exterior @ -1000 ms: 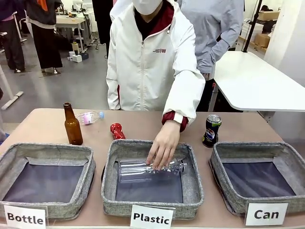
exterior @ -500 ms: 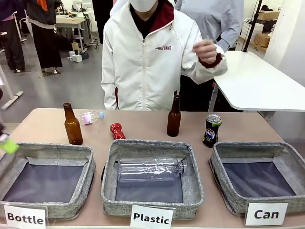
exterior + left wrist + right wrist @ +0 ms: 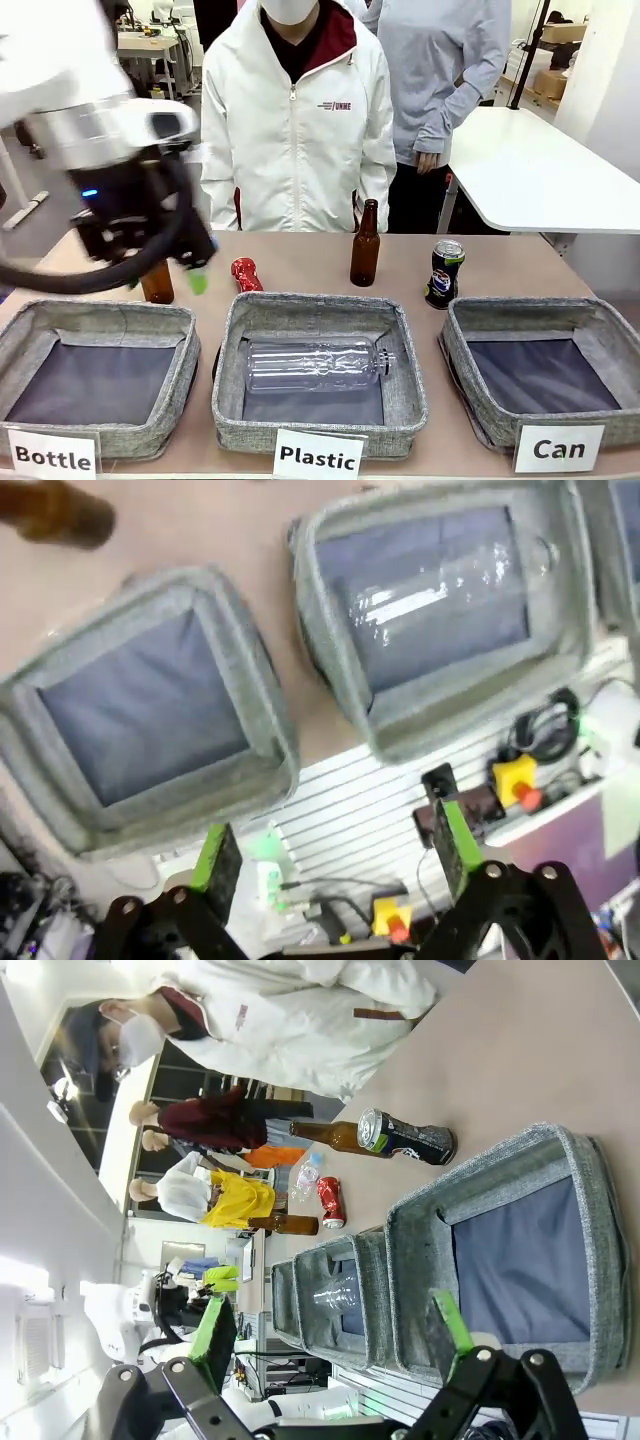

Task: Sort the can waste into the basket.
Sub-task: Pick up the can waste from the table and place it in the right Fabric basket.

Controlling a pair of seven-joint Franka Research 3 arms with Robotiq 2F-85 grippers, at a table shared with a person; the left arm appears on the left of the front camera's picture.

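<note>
Front view: left jaws wide, empty, just left of red can (image 3: 245, 274); right jaws wide.

Beside the black left gripper (image 3: 335, 845), whose pads (image 3: 212, 852) are bright green, the crushed can (image 3: 245, 274) is shiny red. Farther from it, the other can (image 3: 444, 272) is blue-black, silver-topped. The basket (image 3: 530, 310) is grey woven fabric, dark inside, its card (image 3: 558, 448) white.

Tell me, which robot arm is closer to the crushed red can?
Left. The left end effector hangs open just left of the red can, by the brown bottle. The right end effector sits back at the table's near edge beside the Can basket, well away.
</note>
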